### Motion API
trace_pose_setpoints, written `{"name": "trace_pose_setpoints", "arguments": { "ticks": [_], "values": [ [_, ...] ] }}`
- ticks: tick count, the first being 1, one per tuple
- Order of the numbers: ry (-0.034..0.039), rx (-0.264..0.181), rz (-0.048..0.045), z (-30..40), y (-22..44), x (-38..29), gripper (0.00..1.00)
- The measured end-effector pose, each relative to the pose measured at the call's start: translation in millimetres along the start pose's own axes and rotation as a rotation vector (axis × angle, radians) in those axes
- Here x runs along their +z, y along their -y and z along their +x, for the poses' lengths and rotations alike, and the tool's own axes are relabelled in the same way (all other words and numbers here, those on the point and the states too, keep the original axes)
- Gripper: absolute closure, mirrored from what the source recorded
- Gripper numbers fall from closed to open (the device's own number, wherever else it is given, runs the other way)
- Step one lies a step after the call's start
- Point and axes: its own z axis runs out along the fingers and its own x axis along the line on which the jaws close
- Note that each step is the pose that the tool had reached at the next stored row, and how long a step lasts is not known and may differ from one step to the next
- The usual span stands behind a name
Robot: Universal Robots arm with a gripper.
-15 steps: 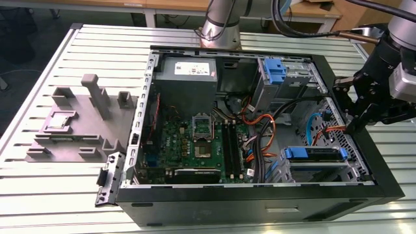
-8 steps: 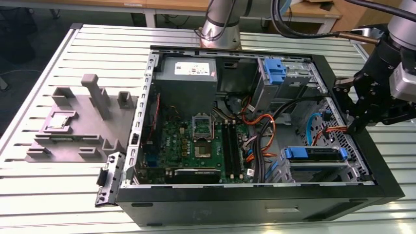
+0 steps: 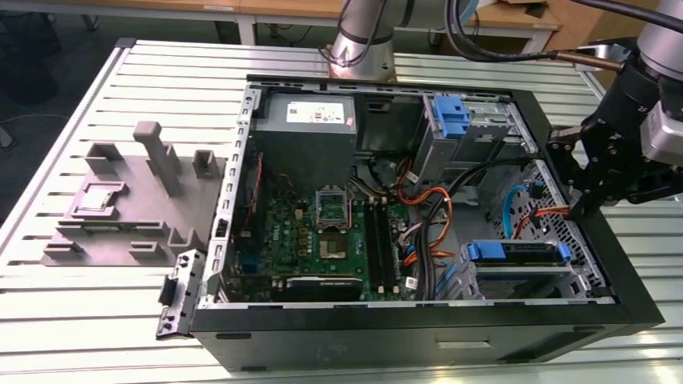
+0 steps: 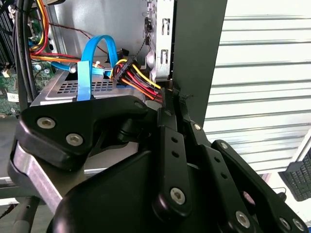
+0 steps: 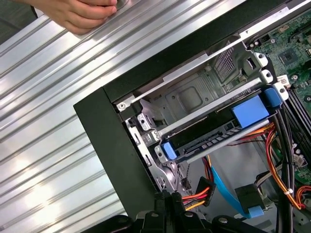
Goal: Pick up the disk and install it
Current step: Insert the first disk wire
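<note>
Jaws pinched shut on a power cable, beside case wall (image 4: 194, 48): keep clear of other power cables (image 4: 138, 80), meet disk (image 5: 214, 138) squarely at its blue carrier.

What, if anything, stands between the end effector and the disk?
The disk lies in the bay in its blue carrier. The end effector is at the case wall, beside the bay. Between them are the power plug with its red, yellow and orange wires, and the bay's metal frame.
</note>
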Motion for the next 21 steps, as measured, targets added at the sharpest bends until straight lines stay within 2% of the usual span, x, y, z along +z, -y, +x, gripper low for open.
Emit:
{"name": "trace_pose_setpoints", "arguments": {
  "ticks": [2, 6, 8, 21],
  "values": [
    [0.0001, 0.0, 0.0002, -2.0, -1.2, -0.8, 0.83],
    [-0.0011, 0.0, 0.0006, -13.3, -8.0, -2.7, 0.83],
    [-0.0012, 0.005, 0.0, -14.4, -8.7, -2.8, 0.83],
    [-0.0032, 0.232, -0.0344, -14.6, -8.7, -2.1, 0.83]
  ]
}}
